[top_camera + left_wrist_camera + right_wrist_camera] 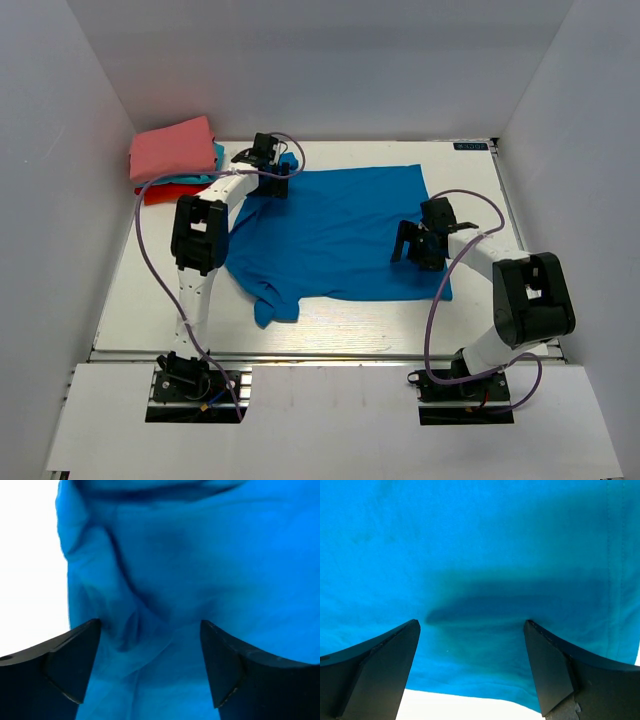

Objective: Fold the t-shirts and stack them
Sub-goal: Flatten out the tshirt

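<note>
- Black fingers [65,660] of the left tool [150,624] fill the foreground of its wrist view. They are spread wide with nothing pinched between them, and wrinkled cloth of the blue t-shirt [200,555] lies just beyond the tips.
- Fingers of the right tool [471,624] are likewise spread and hold nothing. The tool hangs over a smooth stretch of the same shirt close to its edge, where a strip of white surface shows. A dark shadow falls on the cloth between the tips; whether they touch it cannot be told.
- Seen from above, the blue t-shirt lies opened out across the middle of the white tabletop [130,300]. It is mostly flat, with one bunched, folded-over part at its near-left corner.
- The left tool sits at the shirt's far-left corner and the right tool at its right side, toward the near-right corner. The two are well apart, with the shirt's body between them.
- A small pile of folded shirts rests in the tabletop's far-left corner, near the left tool: a salmon-pink shirt [172,148] on top, a teal shirt [218,155] showing under it, and a red shirt [160,192] at the bottom.
- Purple cables [145,250] loop along both arms, and white walls [60,200] close in the tabletop on three sides.
</note>
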Robot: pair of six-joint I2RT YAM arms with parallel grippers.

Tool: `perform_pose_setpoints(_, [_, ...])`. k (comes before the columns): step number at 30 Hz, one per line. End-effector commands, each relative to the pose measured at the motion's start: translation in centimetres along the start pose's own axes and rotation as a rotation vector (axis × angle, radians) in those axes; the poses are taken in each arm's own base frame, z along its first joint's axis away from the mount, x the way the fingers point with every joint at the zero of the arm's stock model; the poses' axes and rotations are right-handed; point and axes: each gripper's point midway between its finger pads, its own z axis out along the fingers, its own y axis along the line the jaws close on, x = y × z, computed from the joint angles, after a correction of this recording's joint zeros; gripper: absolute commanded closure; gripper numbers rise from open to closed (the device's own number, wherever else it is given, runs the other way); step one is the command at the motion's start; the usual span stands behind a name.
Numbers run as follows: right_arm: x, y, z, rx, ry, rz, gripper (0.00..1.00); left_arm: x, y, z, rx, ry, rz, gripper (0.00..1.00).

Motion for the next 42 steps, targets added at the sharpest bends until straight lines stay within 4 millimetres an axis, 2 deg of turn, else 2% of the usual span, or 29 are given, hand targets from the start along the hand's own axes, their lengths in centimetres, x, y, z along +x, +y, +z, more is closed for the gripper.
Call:
perform_pose_setpoints(1, [1.5,-1.2,1.3,0.046,0.064,0.014,0.10,-2.6,0.8,-2.0,-0.023,-0.057,0.009,0.11])
perform_pose_setpoints(2, [1.5,-1.3,1.3,0.049,0.068,0.015,0.10,-2.6,0.8,-2.0,-0.023,-0.057,0.009,0.14])
perform_pose_setpoints(3, [1.5,-1.3,1.4,0.051,0.068,0.017,0.10,-1.8,0.8,-1.4,-0.026,-0.037,0.013,0.22])
perform_pose_setpoints(4, [1.4,-1.3,1.4,0.052,0.068,0.019,0.10,-1.8,0.3,-1.5,-0.020,-0.037,0.020,0.25])
perform_pose_setpoints(8, [1.5,-1.5,1.6,0.065,0.077,0.019,0.10,-0.3,0.5,-1.5,-0.024,-0.001,0.027,0.46])
perform_pose_setpoints(9, [1.4,-1.4,1.6,0.062,0.075,0.019,0.10,-1.2,0.5,-2.2,-0.021,-0.032,0.021,0.58])
perform_pose_setpoints(11, [1.5,-1.5,1.7,0.066,0.080,0.023,0.10,-1.1,0.2,-2.5,0.001,-0.032,0.021,0.72])
perform_pose_setpoints(12, [1.6,-1.5,1.7,0.068,0.084,0.024,0.10,-1.2,0.8,-2.4,-0.005,-0.031,0.012,0.80])
perform_pose_setpoints(13, [1.5,-2.0,1.8,0.096,0.077,0.025,0.10,-1.2,1.2,-2.6,-0.001,-0.029,-0.011,0.99])
perform_pose_setpoints(15, [1.7,-2.2,1.7,0.103,0.082,0.030,0.10,-1.3,1.2,-2.8,-0.001,-0.029,-0.011,1.00])
perform_pose_setpoints(19, [1.9,-2.7,1.6,0.132,0.086,0.037,0.10,-2.9,3.4,-4.4,-0.090,-0.078,-0.020,1.00])
perform_pose_setpoints(20, [2.0,-2.8,1.6,0.138,0.085,0.041,0.10,-2.7,4.2,-4.1,-0.099,-0.076,-0.019,1.00])
perform_pose_setpoints(21, [2.0,-2.9,1.5,0.142,0.086,0.039,0.10,-3.2,4.3,-4.5,-0.098,-0.095,-0.011,1.00])
perform_pose_setpoints(23, [2.3,-3.3,1.4,0.157,0.094,0.044,0.10,-3.5,5.9,-4.8,-0.105,-0.099,-0.010,1.00])
perform_pose_setpoints(24, [2.3,-3.3,1.3,0.160,0.092,0.041,0.10,-3.7,6.0,-5.0,-0.106,-0.098,0.003,1.00])
perform_pose_setpoints(25, [2.7,-3.5,1.2,0.168,0.103,0.044,0.10,-3.7,7.4,-4.6,-0.122,-0.093,-0.006,1.00])
perform_pose_setpoints(27, [2.7,-3.4,1.1,0.164,0.102,0.039,0.10,-3.6,8.7,-4.5,-0.144,-0.077,-0.007,1.00])
perform_pose_setpoints(28, [2.8,-3.4,1.1,0.160,0.103,0.043,0.10,-4.2,9.5,-4.8,-0.164,-0.091,-0.017,1.00])
perform_pose_setpoints(29, [3.0,-3.2,0.9,0.145,0.114,0.034,0.10,-3.5,10.5,-4.2,-0.177,-0.065,-0.028,1.00])
perform_pose_setpoints(32, [3.1,-2.4,0.5,0.096,0.116,0.002,0.10,-3.2,13.4,-3.4,-0.248,-0.040,-0.056,1.00])
perform_pose_setpoints(33, [3.0,-2.5,0.3,0.095,0.112,-0.006,0.10,-2.8,14.0,-2.8,-0.263,-0.021,-0.060,0.94])
perform_pose_setpoints(37, [3.0,-2.3,-0.9,0.080,0.088,-0.021,0.10,-2.8,15.4,-1.6,-0.279,-0.006,-0.096,0.51])
perform_pose_setpoints(38, [2.9,-2.3,-1.1,0.080,0.084,-0.030,0.10,-3.5,16.1,-1.8,-0.286,-0.021,-0.122,0.37])
perform_pose_setpoints(39, [2.8,-2.2,-1.7,0.074,0.070,-0.037,0.10,-3.2,16.6,-1.9,-0.291,0.000,-0.126,0.04])
perform_pose_setpoints(40, [2.6,-2.2,-2.0,0.070,0.060,-0.042,0.10,-3.5,16.4,-2.2,-0.281,-0.003,-0.127,0.00])
perform_pose_setpoints(42, [1.6,-1.6,-3.1,0.051,0.011,-0.064,0.10,-4.1,16.2,-2.8,-0.262,-0.017,-0.129,0.00])
